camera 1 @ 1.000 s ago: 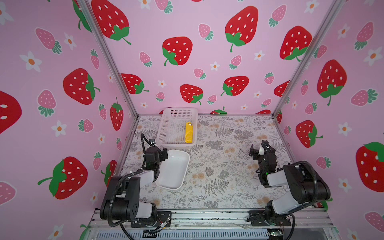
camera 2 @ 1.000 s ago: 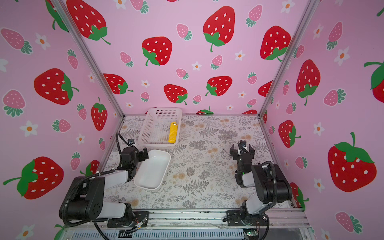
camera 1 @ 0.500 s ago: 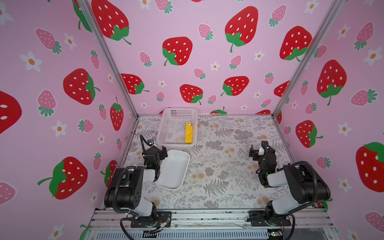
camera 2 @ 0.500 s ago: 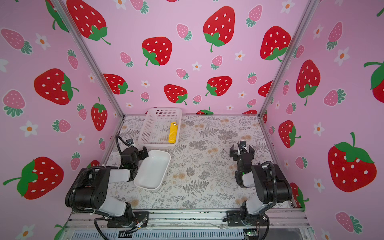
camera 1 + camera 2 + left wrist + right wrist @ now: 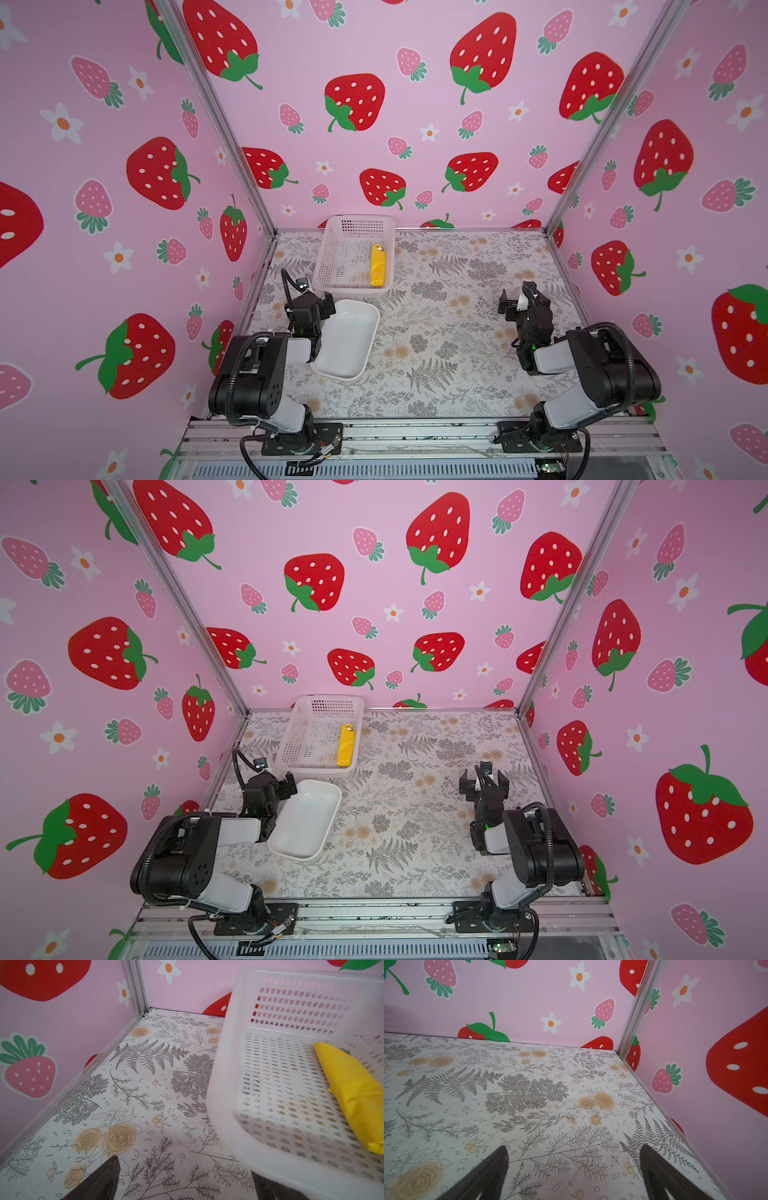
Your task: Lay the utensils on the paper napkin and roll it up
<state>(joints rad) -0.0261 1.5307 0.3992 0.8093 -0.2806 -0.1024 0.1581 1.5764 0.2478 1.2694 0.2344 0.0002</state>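
Paper napkin (image 5: 377, 266), rolled, in basket (image 5: 329, 254); floral tabletop (image 5: 449, 340), strawberry walls (image 5: 415, 124).

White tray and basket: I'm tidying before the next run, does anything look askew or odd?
The white tray lies empty at a slant, just in front of the mesh basket. In the basket, the rolled yellow napkin shows a grey tip at its far end. Nothing spilled.

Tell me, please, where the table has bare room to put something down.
The widest bare patch of the table lies in the middle, between the white tray and the open right claw, back to the rear wall. The far left corner beside the mesh basket is narrower. Crowded: the left side, where tray, basket and the open left claw sit close.
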